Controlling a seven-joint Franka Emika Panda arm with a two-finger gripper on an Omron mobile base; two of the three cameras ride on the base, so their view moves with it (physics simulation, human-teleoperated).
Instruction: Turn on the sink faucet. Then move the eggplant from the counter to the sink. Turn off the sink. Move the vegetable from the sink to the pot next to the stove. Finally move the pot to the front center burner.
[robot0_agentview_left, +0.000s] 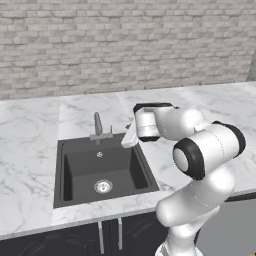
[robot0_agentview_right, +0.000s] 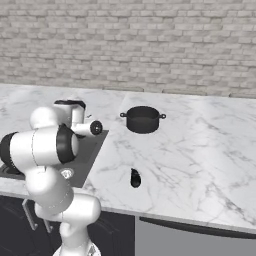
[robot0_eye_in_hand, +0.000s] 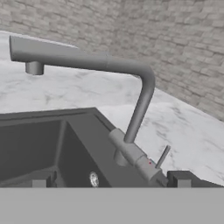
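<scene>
Approaching the sink faucet (robot0_eye_in_hand: 139, 105) with the claw (robot0_eye_in_hand: 109, 181) fully open and holding nothing, fingertips (robot0_eye_in_hand: 178, 178) spreading wide, probably for reaching the small lever (robot0_eye_in_hand: 162, 156) at 3 o'clock of the base. Lying untouched on the marble surface (robot0_agentview_right: 200, 150), at 3 o'clock of the sink (robot0_agentview_left: 67, 172): the eggplant (robot0_agentview_right: 135, 178), waiting for water.

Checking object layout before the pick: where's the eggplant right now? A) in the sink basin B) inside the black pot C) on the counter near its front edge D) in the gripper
C: the eggplant lies on the marble counter near the front edge, apart from the black pot.
</scene>
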